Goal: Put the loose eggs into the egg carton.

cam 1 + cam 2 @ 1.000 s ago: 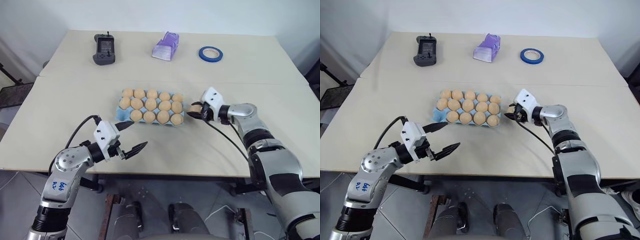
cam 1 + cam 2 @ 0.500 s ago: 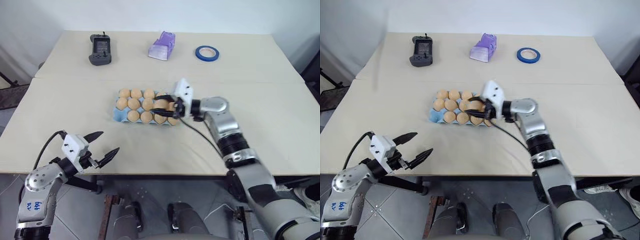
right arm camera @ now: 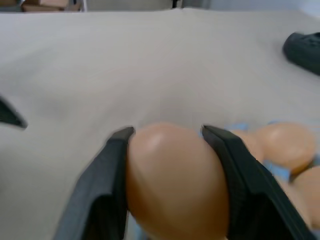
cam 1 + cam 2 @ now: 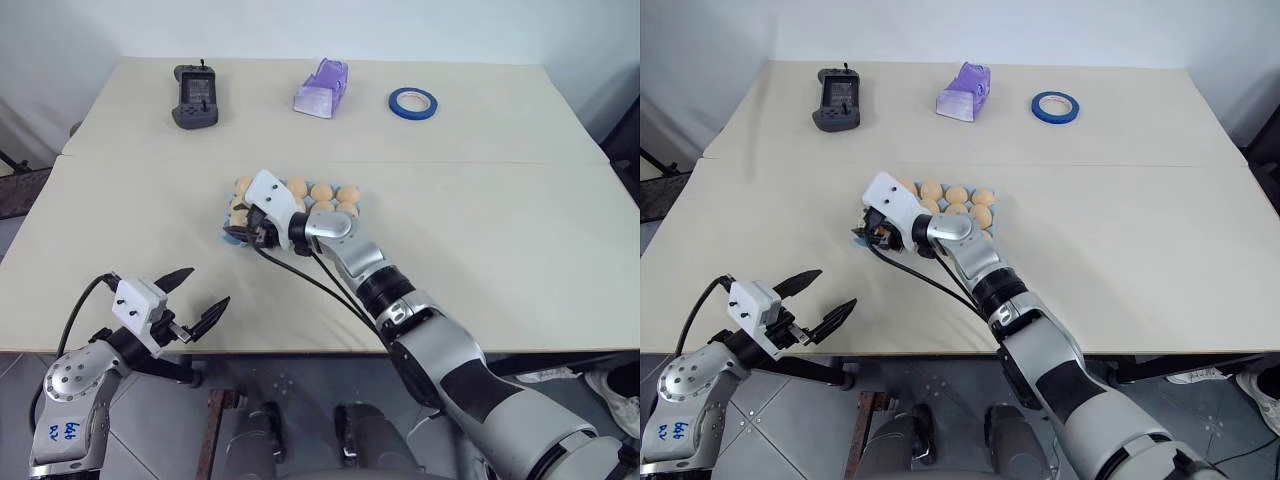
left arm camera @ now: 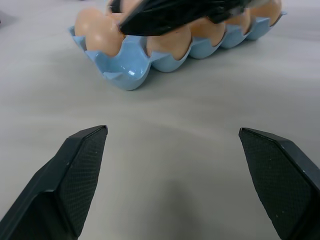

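The beige table (image 4: 520, 240) spans the whole scene, with a seam running across it. Near its middle sits the egg carton (image 5: 131, 66) — a light blue tray whose cups are filled with tan eggs, apart from one bare cup at the near left corner. The right arm reaches across the carton from the right, covering much of it, and the right gripper (image 3: 167, 137) hangs over that left end with its two black fingers clamped on one of the loose eggs (image 3: 175, 182), one finger on each side of the shell. The left gripper (image 4: 194, 292) hovers at the table's near edge, well apart from the carton, its fingers spread wide with nothing between them. Along the far side lie three smaller things — a black handheld controller (image 4: 195, 95) at the left, a purple box (image 4: 322, 88) in the middle and a roll of blue tape (image 4: 413, 102) to the right.
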{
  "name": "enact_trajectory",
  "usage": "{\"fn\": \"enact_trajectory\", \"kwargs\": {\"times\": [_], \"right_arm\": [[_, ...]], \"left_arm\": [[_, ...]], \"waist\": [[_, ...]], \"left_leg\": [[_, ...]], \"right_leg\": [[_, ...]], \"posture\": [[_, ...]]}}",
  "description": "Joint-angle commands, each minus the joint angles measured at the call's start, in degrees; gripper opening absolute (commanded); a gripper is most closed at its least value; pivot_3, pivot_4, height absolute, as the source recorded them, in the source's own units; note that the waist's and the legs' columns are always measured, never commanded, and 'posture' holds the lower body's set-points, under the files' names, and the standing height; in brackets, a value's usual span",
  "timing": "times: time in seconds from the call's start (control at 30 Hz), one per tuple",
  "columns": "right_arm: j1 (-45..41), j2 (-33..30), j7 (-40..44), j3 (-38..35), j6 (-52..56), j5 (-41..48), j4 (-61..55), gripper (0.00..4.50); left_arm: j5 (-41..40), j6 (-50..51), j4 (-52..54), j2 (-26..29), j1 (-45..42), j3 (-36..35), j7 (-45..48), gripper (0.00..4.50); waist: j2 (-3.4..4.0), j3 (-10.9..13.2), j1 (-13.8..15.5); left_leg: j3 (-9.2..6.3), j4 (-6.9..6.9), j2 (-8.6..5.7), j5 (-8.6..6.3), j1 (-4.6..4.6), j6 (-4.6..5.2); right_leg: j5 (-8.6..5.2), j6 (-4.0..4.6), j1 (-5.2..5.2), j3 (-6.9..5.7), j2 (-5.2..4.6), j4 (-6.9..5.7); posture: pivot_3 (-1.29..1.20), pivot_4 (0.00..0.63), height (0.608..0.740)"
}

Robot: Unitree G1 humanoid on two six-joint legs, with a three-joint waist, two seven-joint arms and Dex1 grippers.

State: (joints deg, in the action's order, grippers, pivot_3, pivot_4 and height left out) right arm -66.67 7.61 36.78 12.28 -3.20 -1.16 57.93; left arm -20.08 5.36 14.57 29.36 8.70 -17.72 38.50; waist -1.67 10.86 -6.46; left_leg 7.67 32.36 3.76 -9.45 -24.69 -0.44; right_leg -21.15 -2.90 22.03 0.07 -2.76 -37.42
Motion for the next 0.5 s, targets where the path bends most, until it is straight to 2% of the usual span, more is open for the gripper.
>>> {"fn": "enact_trajectory", "kwargs": {"times": [0.03, 0.13, 0.17, 0.33, 0.5], "right_arm": [[-2.8, 4.4, -2.3, -1.4, -3.0, 0.0, 4.3, 3.15], [-4.7, 5.5, -2.0, -1.7, -4.4, 0.3, 6.0, 4.30], [-5.1, 5.8, -1.9, -1.9, -4.7, 0.5, 6.2, 4.48], [-4.7, 5.8, 1.9, -2.7, -4.9, 2.3, 3.5, 4.48], [-0.7, 1.1, 9.2, -2.4, -4.0, 4.7, -5.6, 4.48]], "left_arm": [[-0.6, -0.3, 2.9, -0.3, 0.9, -0.1, -0.7, 4.50], [-0.6, -0.4, 3.1, -0.4, 1.0, 0.1, -0.9, 4.50], [-0.6, -0.4, 3.1, -0.4, 1.0, 0.1, -1.0, 4.50], [-0.7, -0.5, 3.3, -0.5, 0.9, 0.4, -1.5, 4.50], [-0.8, -0.6, 3.1, -0.5, 1.2, 0.7, -1.4, 4.50]], "waist": [[0.00, 0.0, 0.0], [0.00, 0.0, -0.2], [-0.01, 0.0, -0.2], [-0.01, 0.0, -0.1], [-0.01, 0.0, 0.1]], "left_leg": [[0.01, 0.00, 0.01, 0.00, -0.01, 0.00], [0.11, 0.01, 0.01, 0.01, -0.02, 0.00], [0.10, 0.04, 0.02, 0.01, -0.02, 0.01], [0.09, 0.09, 0.03, 0.01, -0.04, 0.01], [0.09, 0.20, 0.06, 0.07, -0.48, 0.00]], "right_leg": [[0.00, 0.00, 0.01, 0.01, 0.01, 0.00], [0.00, 0.00, 0.08, 0.11, 0.02, -0.08], [0.00, 0.00, 0.08, 0.10, 0.03, -0.09], [0.00, 0.00, 0.09, 0.10, 0.03, -0.12], [0.00, -0.01, 0.52, 0.10, 0.08, -0.34]], "posture": [[0.00, 0.150, 0.740], [0.00, 0.150, 0.740], [0.00, 0.150, 0.740], [0.00, 0.150, 0.740], [0.00, 0.150, 0.740]]}}
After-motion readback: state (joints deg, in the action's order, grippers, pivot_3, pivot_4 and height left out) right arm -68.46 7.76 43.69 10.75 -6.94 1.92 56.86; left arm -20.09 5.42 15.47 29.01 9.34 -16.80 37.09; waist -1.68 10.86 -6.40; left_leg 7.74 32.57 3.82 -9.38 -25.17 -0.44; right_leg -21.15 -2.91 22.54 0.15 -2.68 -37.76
